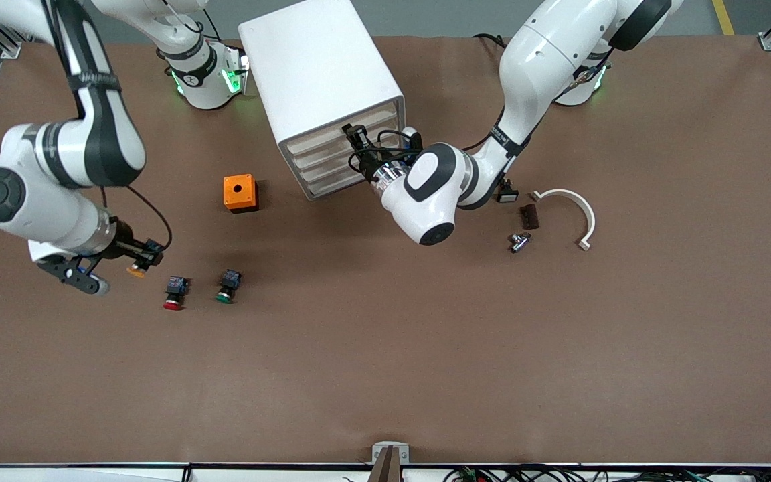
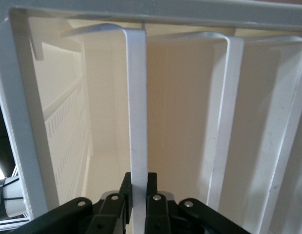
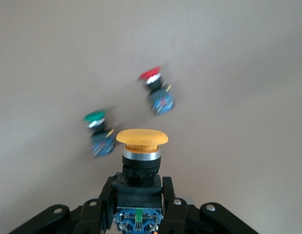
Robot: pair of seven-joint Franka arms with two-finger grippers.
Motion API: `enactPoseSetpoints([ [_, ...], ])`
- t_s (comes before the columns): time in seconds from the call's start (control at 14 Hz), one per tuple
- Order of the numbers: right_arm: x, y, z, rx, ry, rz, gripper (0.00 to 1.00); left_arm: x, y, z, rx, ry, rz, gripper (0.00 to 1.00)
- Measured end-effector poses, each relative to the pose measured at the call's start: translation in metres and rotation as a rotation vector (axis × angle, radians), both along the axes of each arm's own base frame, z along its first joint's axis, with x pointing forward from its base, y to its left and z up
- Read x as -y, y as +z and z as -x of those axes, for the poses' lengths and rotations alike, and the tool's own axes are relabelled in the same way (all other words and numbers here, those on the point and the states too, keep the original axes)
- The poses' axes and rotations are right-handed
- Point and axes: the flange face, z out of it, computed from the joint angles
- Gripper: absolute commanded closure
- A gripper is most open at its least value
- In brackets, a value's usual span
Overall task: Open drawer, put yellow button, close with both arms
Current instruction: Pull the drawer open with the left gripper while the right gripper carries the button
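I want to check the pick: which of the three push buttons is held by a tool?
The yellow button: the right tool is shut on its black body. The red button and the green button lie free on the table.

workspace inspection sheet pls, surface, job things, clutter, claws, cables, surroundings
surface: brown table, bare apart from small parts.
job's things: white cabinet; top drawer front is pinched, drawer not visibly pulled out. yellow button is held.
clutter: orange box, red button, green button; white curved bracket, dark block, metal fitting toward the left arm's end.
grippers: left claw shut on the drawer's front; right claw shut on the yellow button, over the table beside the red button.
cables: black leads on both wrists.
surroundings: cabling along the table's near edge.
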Motion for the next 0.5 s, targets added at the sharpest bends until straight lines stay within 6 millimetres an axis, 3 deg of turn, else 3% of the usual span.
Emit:
enactPoseSetpoints([
  [0.21,-0.063,0.047,0.012,-0.023,-0.124,-0.026,1.0,-0.009,0.002,-0.017,0.023,0.024,0.005,1.0],
  [0.5,-0.155,0.095,0.034,-0.019,-0.218,-0.013,1.0,-0.067,0.009,-0.091,0.1,0.137,0.058,1.0],
])
